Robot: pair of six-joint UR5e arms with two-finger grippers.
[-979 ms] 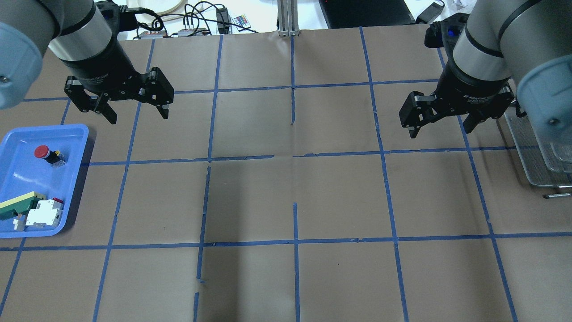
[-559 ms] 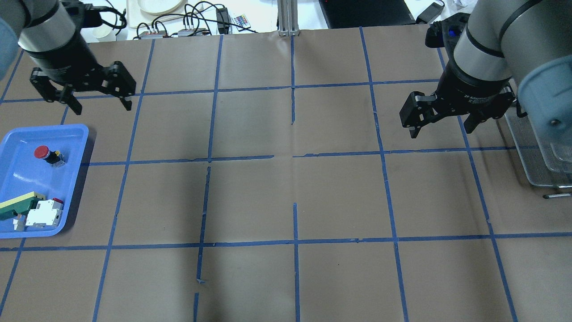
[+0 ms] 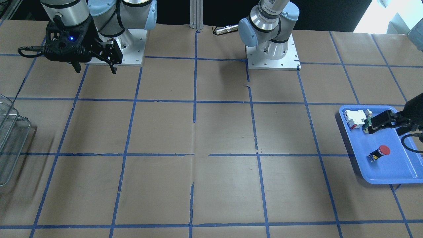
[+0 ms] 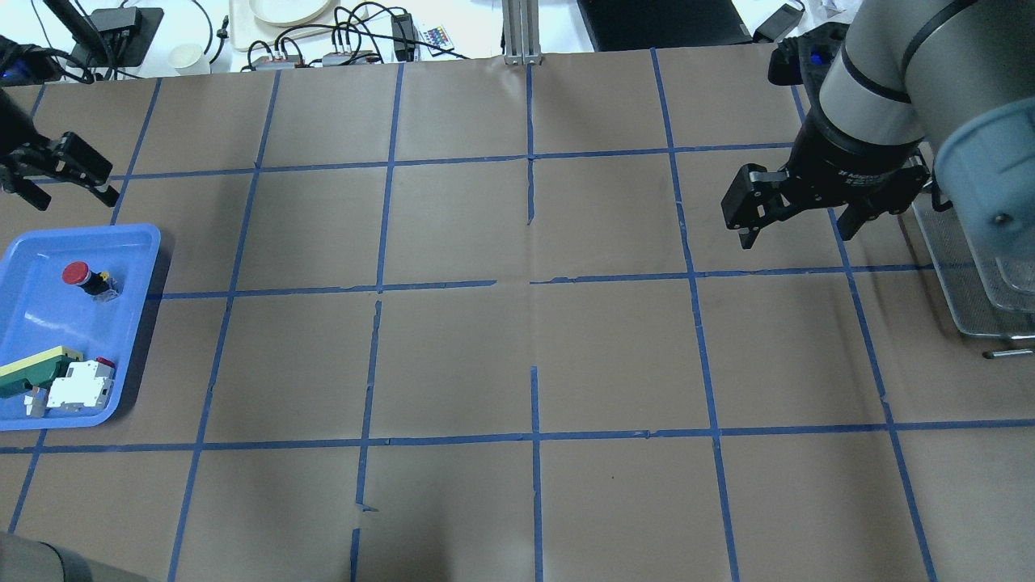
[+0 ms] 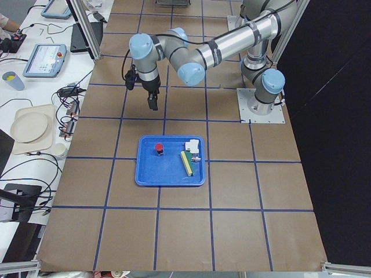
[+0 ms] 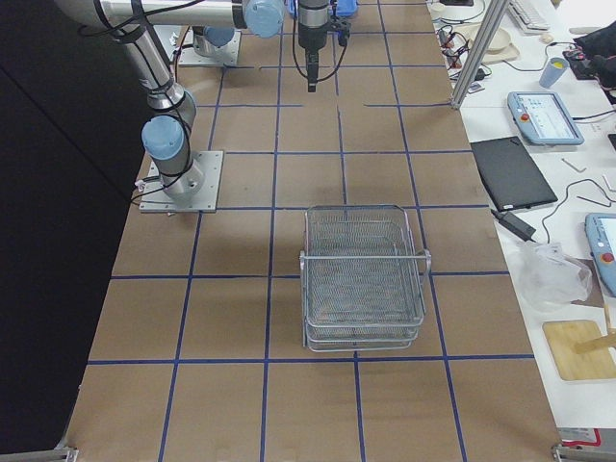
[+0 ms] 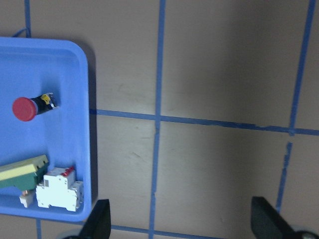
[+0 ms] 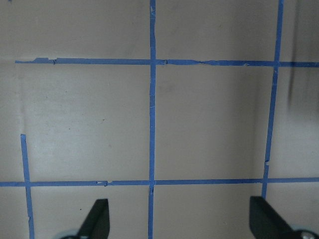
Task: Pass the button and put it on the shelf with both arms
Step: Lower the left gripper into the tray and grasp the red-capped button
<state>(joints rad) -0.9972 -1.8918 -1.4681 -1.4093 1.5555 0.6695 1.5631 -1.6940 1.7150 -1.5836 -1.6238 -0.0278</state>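
The button point(image 4: 81, 277), with a red cap and black body, stands upright in the blue tray point(image 4: 129, 236). It also shows in the front view point(image 3: 380, 152), the left side view point(image 5: 158, 148) and the left wrist view point(image 7: 32, 106). My left gripper point(image 4: 73, 200) is open and empty, raised just beyond the tray's far edge; the left wrist view point(image 7: 182, 230) shows its fingers spread. My right gripper point(image 4: 797, 234) is open and empty above the table, left of the wire-mesh shelf point(image 4: 962, 299). The shelf stands in full in the right side view point(image 6: 364, 279).
A white-and-red block point(image 4: 79, 384) and a green-and-yellow wedge point(image 4: 32, 370) lie at the tray's near end. Cables, a plate and devices sit beyond the table's far edge point(image 4: 340, 40). Blue tape lines grid the brown paper tabletop.
My left arm has swung left and away, from over the table to the far left edge beyond the tray. Its gripper stays open. The right arm has not moved.
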